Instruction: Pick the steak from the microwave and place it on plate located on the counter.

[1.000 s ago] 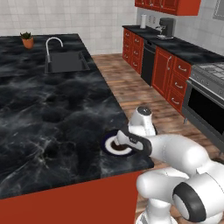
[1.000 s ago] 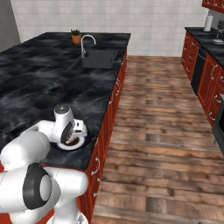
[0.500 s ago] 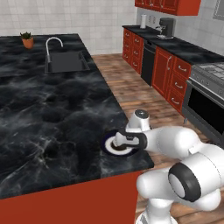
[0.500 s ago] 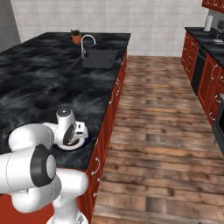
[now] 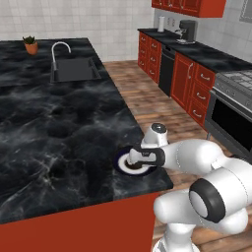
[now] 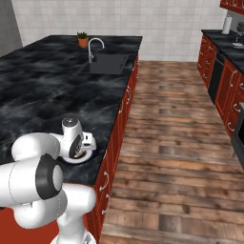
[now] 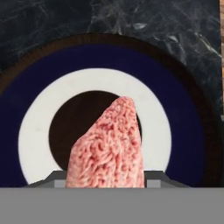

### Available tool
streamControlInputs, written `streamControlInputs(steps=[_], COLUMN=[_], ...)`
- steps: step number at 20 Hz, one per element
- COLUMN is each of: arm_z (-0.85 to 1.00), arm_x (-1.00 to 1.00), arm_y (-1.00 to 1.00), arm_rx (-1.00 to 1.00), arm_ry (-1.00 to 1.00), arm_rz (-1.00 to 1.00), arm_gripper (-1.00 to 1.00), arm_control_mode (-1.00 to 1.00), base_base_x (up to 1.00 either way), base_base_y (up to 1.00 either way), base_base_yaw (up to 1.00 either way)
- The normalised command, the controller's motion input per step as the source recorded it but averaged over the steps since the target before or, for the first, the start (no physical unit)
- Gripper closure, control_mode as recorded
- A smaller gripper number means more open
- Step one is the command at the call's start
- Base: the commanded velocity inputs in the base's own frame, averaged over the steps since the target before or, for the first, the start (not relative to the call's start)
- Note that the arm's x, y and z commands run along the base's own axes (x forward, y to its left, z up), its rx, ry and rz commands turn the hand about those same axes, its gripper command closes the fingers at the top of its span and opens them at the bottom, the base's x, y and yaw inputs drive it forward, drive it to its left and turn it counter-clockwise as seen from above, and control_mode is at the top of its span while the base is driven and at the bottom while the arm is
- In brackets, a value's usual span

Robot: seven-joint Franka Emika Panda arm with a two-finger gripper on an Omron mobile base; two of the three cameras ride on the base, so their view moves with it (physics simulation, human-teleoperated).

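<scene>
One steak [image 7: 107,146], clamped in the gripper's [image 5: 139,158] narrowed jaws, hangs over the plate's [image 7: 179,109] dark centre near the counter's [image 5: 59,133] right edge, seemingly lined up for release.

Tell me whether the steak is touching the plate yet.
Cannot tell. In the hand view the steak hangs over the plate centre, but looking straight down shows neither gap nor contact; both base views hide it.

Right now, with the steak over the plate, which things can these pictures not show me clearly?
- Gripper fingertips: in the hand view the steak covers them.
- Steak touching the plate or not: the hand view looks straight down, so I cannot tell.
- Plate in the left base view: the hand hides most of it.
- Plate in the right base view: the wrist covers most of it.
</scene>
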Motion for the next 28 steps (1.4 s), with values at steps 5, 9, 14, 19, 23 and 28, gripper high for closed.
streamControlInputs(steps=[5, 9, 14, 19, 23, 28], arm_z=[0.0, 0.0, 0.02, 0.67, 0.98, 0.97], arm_x=[0.0, 0.0, 0.0, -0.12, -0.41, -0.79], arm_y=[0.0, 0.0, 0.0, 0.0, 0.0, -0.02], arm_rx=[0.0, 0.0, 0.0, 0.0, 0.0, 0.0], arm_ry=[0.0, 0.0, 0.0, 0.0, 0.0, -0.05], arm_rz=[0.0, 0.0, 0.0, -0.04, -0.05, 0.0], arm_gripper=[-1.0, -1.0, -1.0, -1.0, -1.0, -1.0], arm_control_mode=[-1.0, -1.0, -1.0, -1.0, -1.0, -1.0], base_base_x=[0.0, 0.0, 0.0, 0.0, 0.0, 0.0], base_base_y=[0.0, 0.0, 0.0, 0.0, 0.0, 0.0], base_base_yaw=[0.0, 0.0, 0.0, 0.0, 0.0, 0.0])
